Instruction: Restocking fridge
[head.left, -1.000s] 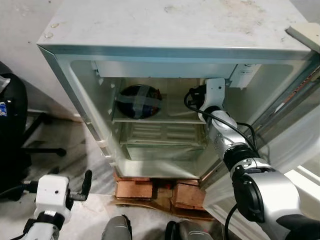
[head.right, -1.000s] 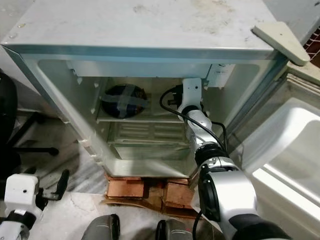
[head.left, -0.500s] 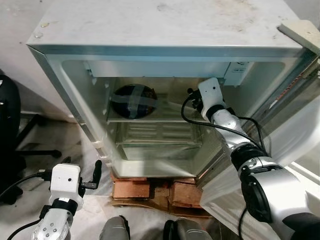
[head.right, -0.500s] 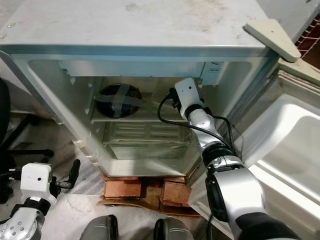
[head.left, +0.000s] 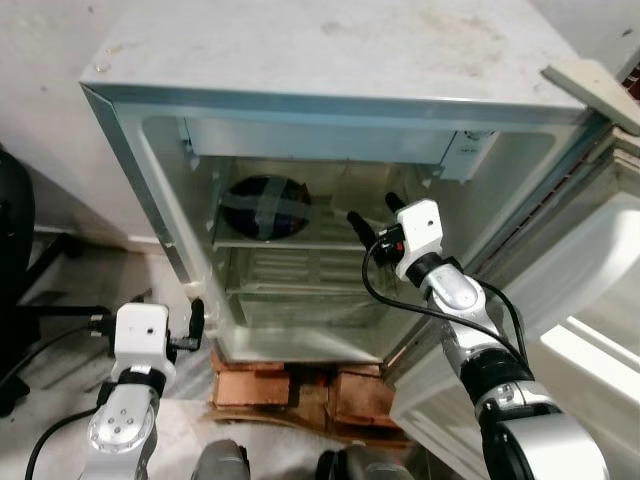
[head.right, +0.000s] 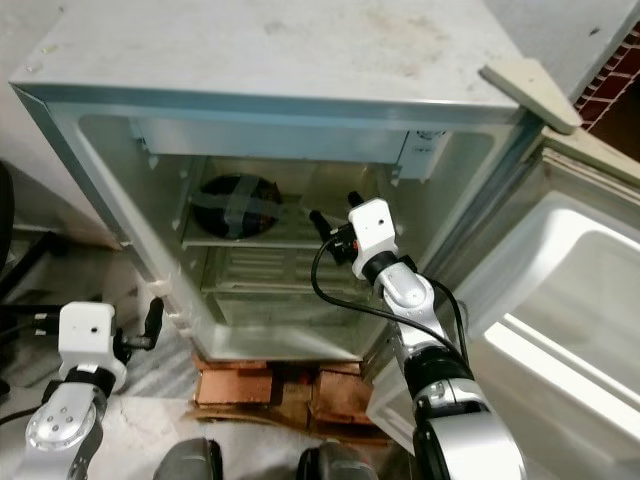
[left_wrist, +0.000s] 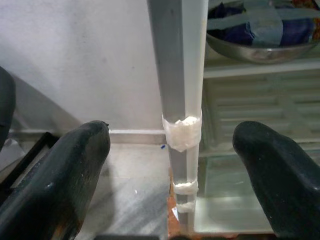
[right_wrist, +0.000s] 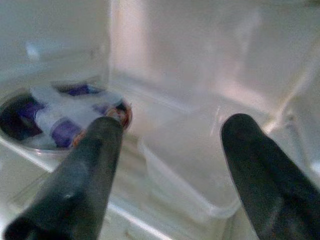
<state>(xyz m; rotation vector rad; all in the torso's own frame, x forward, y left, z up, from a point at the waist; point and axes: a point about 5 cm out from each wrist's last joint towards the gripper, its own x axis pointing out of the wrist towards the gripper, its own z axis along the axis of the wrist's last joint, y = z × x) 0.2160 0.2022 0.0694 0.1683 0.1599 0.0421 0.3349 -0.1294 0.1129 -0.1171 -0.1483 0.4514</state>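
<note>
The right gripper (head.left: 372, 214) has come back out of the fridge (head.left: 330, 60). A second ago its wrist was deep inside, at about 3 o'clock from the bowl (head.left: 265, 207); now it hangs at the mouth of the opening, at 3 o'clock from the bowl and well apart from it. Its fingers are spread wide with nothing between them, and the wrist view looks past them to the bowl and a clear tub (right_wrist: 185, 170) beside it.

The bowl, dark and crossed with strips of tape, sits on the upper shelf (head.left: 290, 242) towards the left wall, just where it was a second ago. The door (head.right: 560, 330) stands swung out at 3 o'clock.

The left gripper (head.left: 197, 322) has slid from 7 o'clock to just beside the fridge's left front edge (left_wrist: 180, 75). Its fingers are parted too, and empty, with that taped edge showing between them in the wrist view.

To my eye the clear tub is placed and let go, so this item is done. With both grippers empty, the next thing would be fetching more stock or shutting the door. The cable (head.left: 385, 295) looping off the right wrist hangs close to the shelf front and could snag
</note>
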